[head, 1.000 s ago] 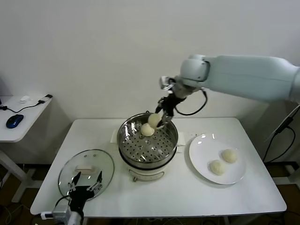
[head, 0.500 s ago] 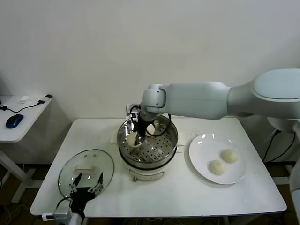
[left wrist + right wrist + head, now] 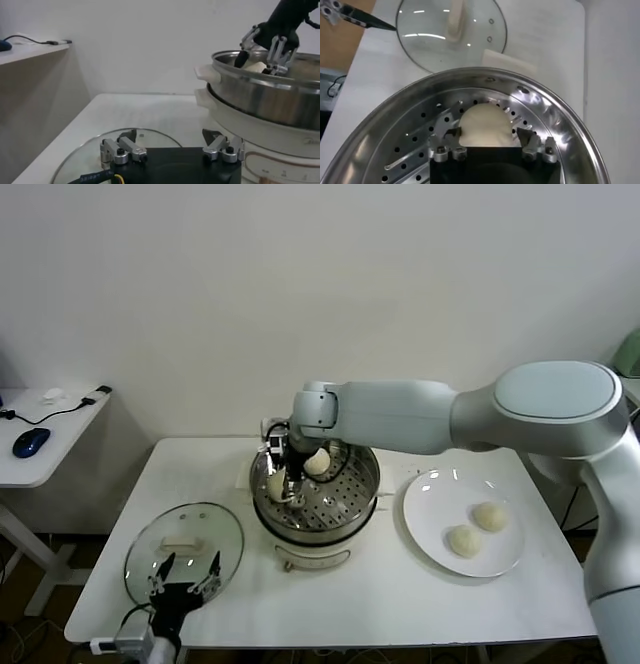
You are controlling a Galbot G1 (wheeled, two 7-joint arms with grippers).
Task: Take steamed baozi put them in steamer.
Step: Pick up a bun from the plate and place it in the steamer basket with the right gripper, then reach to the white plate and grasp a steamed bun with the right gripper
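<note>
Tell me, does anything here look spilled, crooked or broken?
Nothing stands out. Two baozi sit on the steamer tray, two lie on the plate, and the glass lid lies flat on the table.

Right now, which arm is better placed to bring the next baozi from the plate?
Right. Its gripper is in the steamer beside the plate; the left gripper sits by the glass lid.
</note>
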